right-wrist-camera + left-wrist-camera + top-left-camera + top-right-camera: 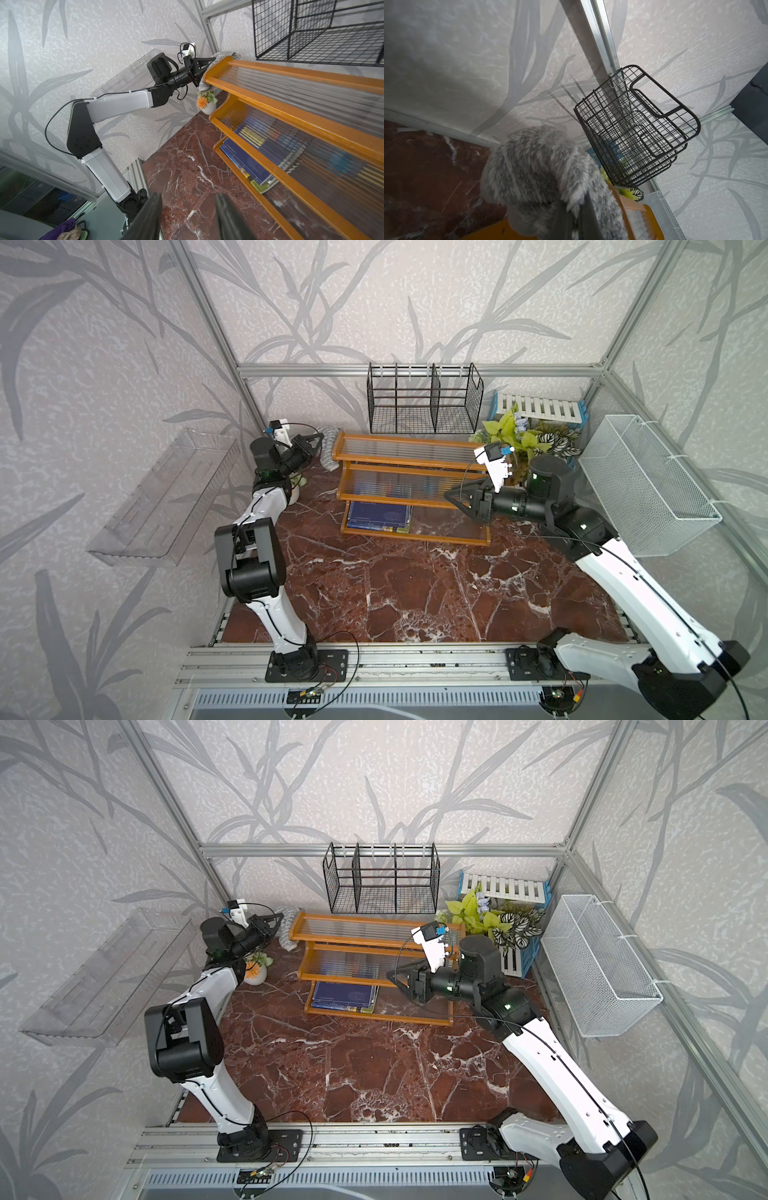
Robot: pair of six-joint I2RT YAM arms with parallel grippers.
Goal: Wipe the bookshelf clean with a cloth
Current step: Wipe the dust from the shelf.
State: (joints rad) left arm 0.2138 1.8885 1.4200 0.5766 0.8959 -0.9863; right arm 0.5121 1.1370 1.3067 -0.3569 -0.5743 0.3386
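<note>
Left wrist: cloth [537, 166] mostly covers left end effector [319, 443].

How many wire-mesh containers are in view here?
2. A black wire-mesh divider rack is on the back wall, behind the orange-brown wooden bookshelf; a white wire-mesh basket is on the right-hand side wall. None appears hidden.

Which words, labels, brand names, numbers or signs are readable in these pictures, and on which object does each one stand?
Blue book on the lowest tier of the bookshelf: one line of pale print on its cover, too small to read.
Books under it: edges only, blurred, nothing readable.
Black wire rack, white mesh basket: no text.
Nothing can be quoted.
</note>
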